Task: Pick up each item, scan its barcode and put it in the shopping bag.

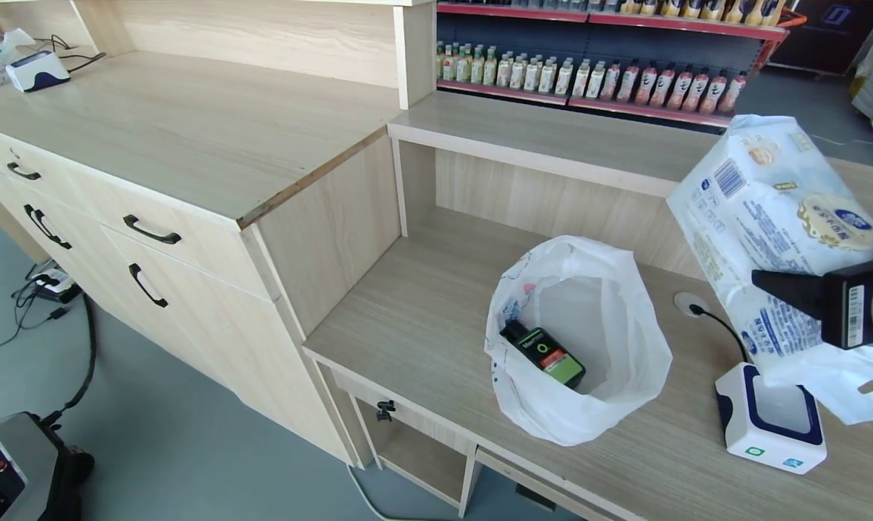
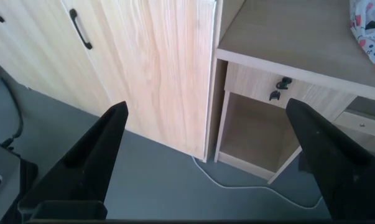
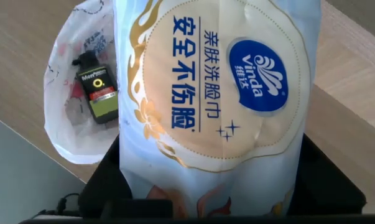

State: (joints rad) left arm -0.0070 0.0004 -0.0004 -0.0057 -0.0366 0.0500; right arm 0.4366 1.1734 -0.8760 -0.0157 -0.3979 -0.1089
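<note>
Wooden counter (image 1: 422, 318); right hand (image 3: 215, 186), largely cut off, around tissue pack (image 1: 761, 210); left hand (image 2: 206, 107) agape.

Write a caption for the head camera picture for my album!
Right claw holds a white pack above the scanner, beside the shopping bag with a green bottle inside.

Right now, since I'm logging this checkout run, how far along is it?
Done: one bottle lies in the bag. In hand: the right jaws hold the tissue pack up by the scanner; whether it has scanned, I cannot tell. Left: bagging that pack. The left jaws hang open and empty.
</note>
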